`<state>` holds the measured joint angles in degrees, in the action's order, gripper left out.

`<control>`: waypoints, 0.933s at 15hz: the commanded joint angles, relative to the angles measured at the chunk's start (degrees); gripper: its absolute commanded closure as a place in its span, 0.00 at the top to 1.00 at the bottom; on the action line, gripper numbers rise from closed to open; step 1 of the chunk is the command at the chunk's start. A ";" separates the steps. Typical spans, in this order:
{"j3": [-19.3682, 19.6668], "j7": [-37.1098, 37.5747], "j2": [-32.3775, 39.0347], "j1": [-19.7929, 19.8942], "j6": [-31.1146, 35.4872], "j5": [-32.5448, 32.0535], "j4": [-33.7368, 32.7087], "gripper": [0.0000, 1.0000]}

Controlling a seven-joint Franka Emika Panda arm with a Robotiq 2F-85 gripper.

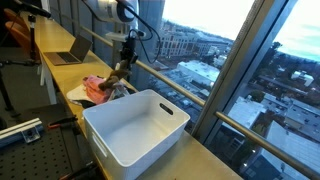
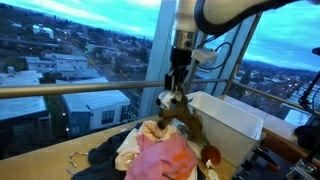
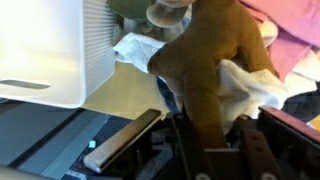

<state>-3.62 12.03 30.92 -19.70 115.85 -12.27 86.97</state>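
Toy: a brown plush toy hangs in the air from the gripper. Its upper end is caught between the fingers and its body dangles below them.
Toy and fingers: in the wrist view the toy fills the middle of the picture. It runs out from the gap between the fingers, one finger on each side of it.
Finger state: drawn in narrow and clamped on the toy. The exact spot where the pads meet the plush is hidden by the toy itself.
Toy's place: above a heap of clothes, near the heap's edge by the bin. Its lower end is close over the heap, and I cannot tell whether it touches.
Clothes: a pink cloth lies on top of the heap in an exterior view. In the wrist view a white cloth lies just behind the toy.
Bin: white plastic and open at the top, standing just beside the heap on a long table.
Further off: an open laptop sits partway along the table, well apart from the gripper.
Backdrop: a tall window looks out over city buildings.
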 commanded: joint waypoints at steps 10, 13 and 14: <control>4.32 0.13 -17.97 12.56 -3.59 -2.73 2.00 0.02; 4.55 0.19 -17.54 14.36 -2.00 -2.25 5.05 0.02; 4.71 0.27 -17.38 14.81 -1.60 -2.24 6.03 0.02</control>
<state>0.82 11.80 13.84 -5.92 112.51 -13.75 89.98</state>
